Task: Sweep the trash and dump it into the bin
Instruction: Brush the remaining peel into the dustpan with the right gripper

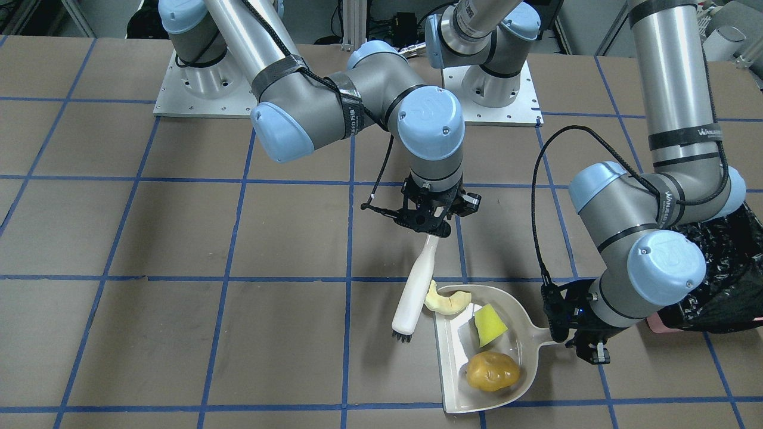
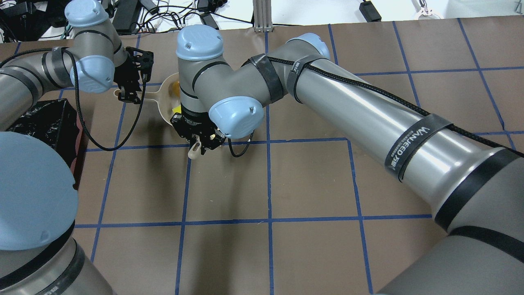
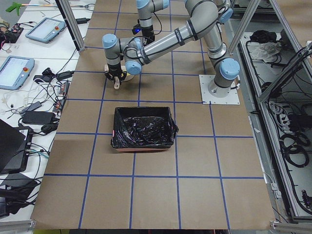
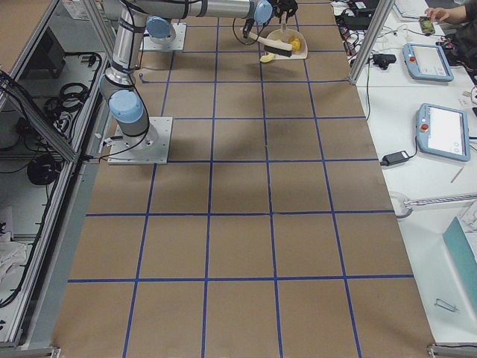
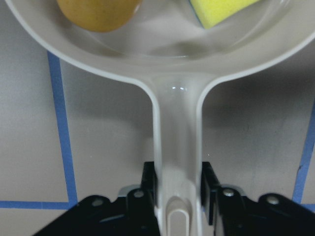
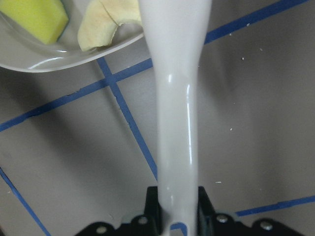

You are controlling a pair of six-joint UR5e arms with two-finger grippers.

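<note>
The beige dustpan (image 1: 514,310) lies on the table. My left gripper (image 1: 566,333) is shut on its handle (image 5: 177,147). The golden-brown lump (image 1: 492,370) and the yellow-green wedge (image 1: 489,323) lie inside the pan. The cream crescent (image 1: 447,300) lies at the corner of the pan's mouth, near the brush. My right gripper (image 1: 430,233) is shut on the white brush (image 1: 414,292), which is tilted with its bristles down beside the pan's mouth. The black-lined bin (image 1: 727,268) stands behind my left arm.
The bin (image 3: 144,127) stands about one grid square from the dustpan, toward the robot's left end of the table. My right arm reaches across over the table's middle (image 2: 327,94). Blue tape lines grid the brown tabletop.
</note>
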